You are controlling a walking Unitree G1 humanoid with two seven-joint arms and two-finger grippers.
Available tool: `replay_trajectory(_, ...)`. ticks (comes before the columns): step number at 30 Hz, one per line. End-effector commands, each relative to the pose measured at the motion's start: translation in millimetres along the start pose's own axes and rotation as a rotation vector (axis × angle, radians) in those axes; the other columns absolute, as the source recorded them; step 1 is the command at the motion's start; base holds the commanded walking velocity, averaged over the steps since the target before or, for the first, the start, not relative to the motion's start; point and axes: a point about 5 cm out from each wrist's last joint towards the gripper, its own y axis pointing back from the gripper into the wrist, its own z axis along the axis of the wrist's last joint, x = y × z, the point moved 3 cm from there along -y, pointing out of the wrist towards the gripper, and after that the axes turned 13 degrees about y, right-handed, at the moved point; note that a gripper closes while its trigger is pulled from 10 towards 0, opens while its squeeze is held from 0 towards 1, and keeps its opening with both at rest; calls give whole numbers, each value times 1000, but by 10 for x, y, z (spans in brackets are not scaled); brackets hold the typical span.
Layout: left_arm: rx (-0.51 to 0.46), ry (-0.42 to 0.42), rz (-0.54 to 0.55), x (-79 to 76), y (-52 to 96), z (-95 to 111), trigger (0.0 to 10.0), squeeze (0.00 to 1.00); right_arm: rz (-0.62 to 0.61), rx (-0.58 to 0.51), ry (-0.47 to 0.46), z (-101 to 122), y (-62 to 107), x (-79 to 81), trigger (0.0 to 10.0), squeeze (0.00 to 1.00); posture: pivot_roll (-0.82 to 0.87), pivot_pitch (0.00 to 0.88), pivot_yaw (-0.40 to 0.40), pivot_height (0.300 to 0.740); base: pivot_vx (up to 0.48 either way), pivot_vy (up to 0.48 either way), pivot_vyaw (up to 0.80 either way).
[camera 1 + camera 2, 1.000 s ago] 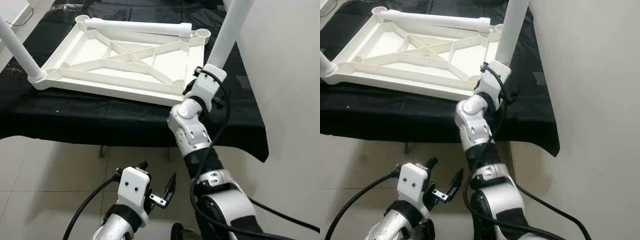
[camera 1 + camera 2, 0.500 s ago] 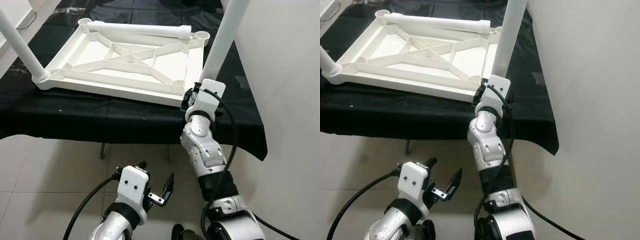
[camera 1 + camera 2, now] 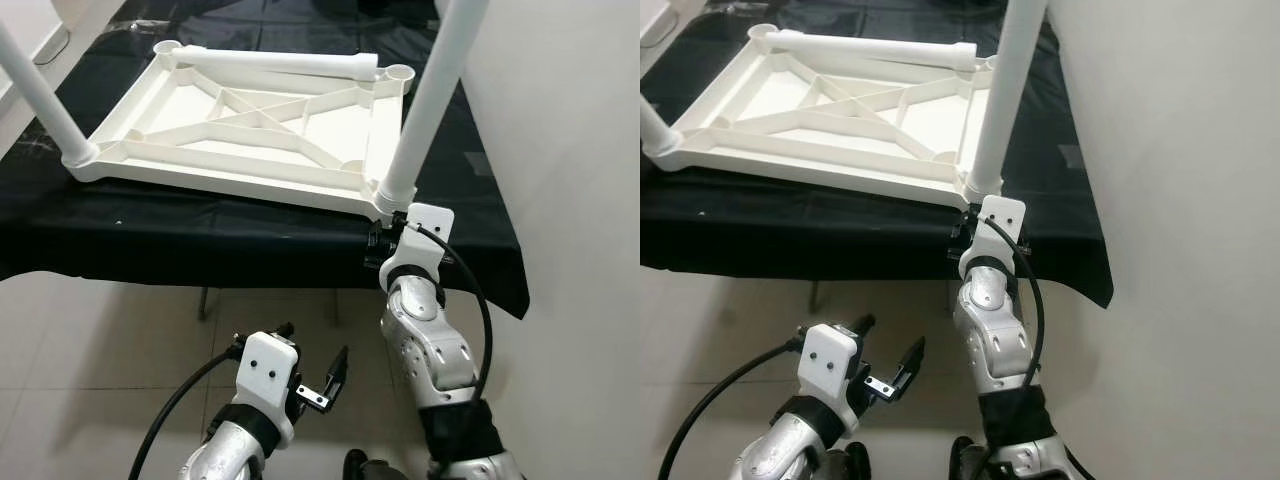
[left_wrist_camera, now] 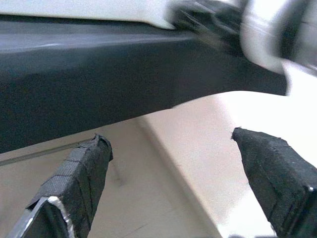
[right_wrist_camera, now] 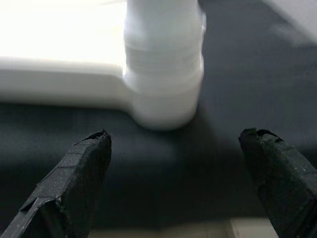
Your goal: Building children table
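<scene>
A white plastic ribbed tabletop [image 3: 250, 125] lies upside down on a desk draped in black cloth [image 3: 200, 235], its underside crossed by moulded diagonal braces. A smooth white cylindrical plastic leg [image 3: 425, 95] stands upright in the near right corner socket [image 3: 392, 195], and a second white leg [image 3: 40, 95] rises from the near left corner. A third white tube [image 3: 270, 62] lies flat along the far edge, reaching towards the round far right corner socket [image 3: 400, 73], which has no leg in it.

The right wrist view gives the close look the head views cannot: the right claw [image 5: 173, 168] points straight at the base of the near right leg, where the tube meets its rounded collar. Its two black fabric-textured fingers [image 5: 74, 178] are spread wide on either side, gripping nothing, with dark cloth beneath. From the head, the right silver arm reaches up bent at the elbow, with its white wrist housing [image 3: 425, 235] just below the desk edge at that corner.

The left claw [image 3: 318, 385] hangs low over the pale tiled floor [image 3: 80, 380], clear of the desk, fingers parted and empty. Its wrist view looks ahead at the front of the hanging cloth and a blurred part of the other arm.
</scene>
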Motion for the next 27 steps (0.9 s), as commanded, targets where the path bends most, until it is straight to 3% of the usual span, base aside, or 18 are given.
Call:
replay_trajectory(1,20,2,53,95,16,-72,10000,0,81,-12,-14,-83,122,5,10000,0,58,228,-27,740,0,0,0)
replay_trajectory(13,11,-10,164,291,26,-77,10000,0,152,-26,34,-349,301,-119,10000,0,67,191,-25,740,0,0,0)
replay_trajectory(21,26,-1,248,469,36,-154,10000,0,297,-5,31,-543,530,30,10000,0,71,150,-25,740,0,0,0)
replay_trajectory(27,41,8,270,527,31,-214,10000,0,289,6,39,-612,528,25,10000,0,68,135,-28,740,0,0,0)
